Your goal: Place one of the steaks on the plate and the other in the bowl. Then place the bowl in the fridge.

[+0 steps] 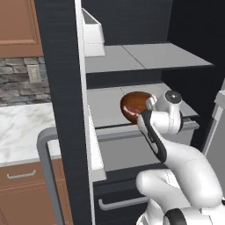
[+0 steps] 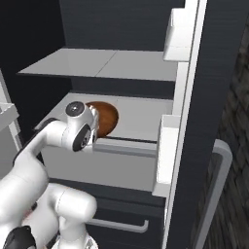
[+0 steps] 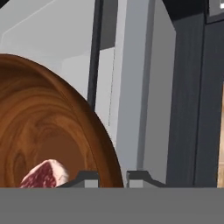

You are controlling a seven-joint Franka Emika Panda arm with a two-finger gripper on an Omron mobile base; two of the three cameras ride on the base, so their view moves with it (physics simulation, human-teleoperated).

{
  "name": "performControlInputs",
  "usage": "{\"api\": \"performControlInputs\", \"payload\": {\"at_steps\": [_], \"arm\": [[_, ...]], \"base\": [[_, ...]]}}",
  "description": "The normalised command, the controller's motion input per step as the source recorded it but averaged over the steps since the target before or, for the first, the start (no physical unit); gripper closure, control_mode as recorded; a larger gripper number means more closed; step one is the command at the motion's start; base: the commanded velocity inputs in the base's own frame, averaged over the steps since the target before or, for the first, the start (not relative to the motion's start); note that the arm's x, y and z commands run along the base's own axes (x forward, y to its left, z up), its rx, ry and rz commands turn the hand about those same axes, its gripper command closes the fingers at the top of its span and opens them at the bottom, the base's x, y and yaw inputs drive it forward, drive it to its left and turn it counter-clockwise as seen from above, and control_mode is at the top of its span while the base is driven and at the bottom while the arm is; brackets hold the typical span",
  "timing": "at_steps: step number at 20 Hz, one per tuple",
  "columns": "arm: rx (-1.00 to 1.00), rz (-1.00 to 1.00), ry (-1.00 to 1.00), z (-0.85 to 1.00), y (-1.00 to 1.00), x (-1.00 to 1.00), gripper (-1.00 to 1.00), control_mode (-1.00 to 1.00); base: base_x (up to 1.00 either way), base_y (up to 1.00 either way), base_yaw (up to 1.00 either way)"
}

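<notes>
Over the fridge (image 1: 61, 88) lower shelf's front edge, tool (image 3: 113, 178) pinching bowl (image 1: 134, 105) rim, steak (image 3: 46, 173) inside, open shelf behind.

The arm (image 1: 176, 171) is glossy white, built of rounded, bulbous segments. Dark grey to black bands mark the joints, and a dark strip runs along one link. The wrist ends in a round grey cap (a small disc on top). Two small dark finger tips (image 3: 87, 178) are squared.
</notes>
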Motion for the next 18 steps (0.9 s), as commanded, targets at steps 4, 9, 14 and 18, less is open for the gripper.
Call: {"api": "performControlInputs", "payload": {"at_steps": [4, 9, 14, 18], "arm": [[0.0, 0.0, 0.01, -0.12, 0.0, 0.71, 1.0, -1.0], [0.0, 0.0, 0.0, -0.2, 0.0, 0.57, 1.0, -1.0], [0.0, 0.0, 0.01, -0.14, 0.0, 0.54, 1.0, -1.0], [0.0, 0.0, 0.0, 0.0, 0.0, 0.31, 1.0, -1.0]], "base": [[0.0, 0.0, 0.0], [0.0, 0.0, 0.0], [0.0, 0.0, 0.0], [0.0, 0.0, 0.0]]}}
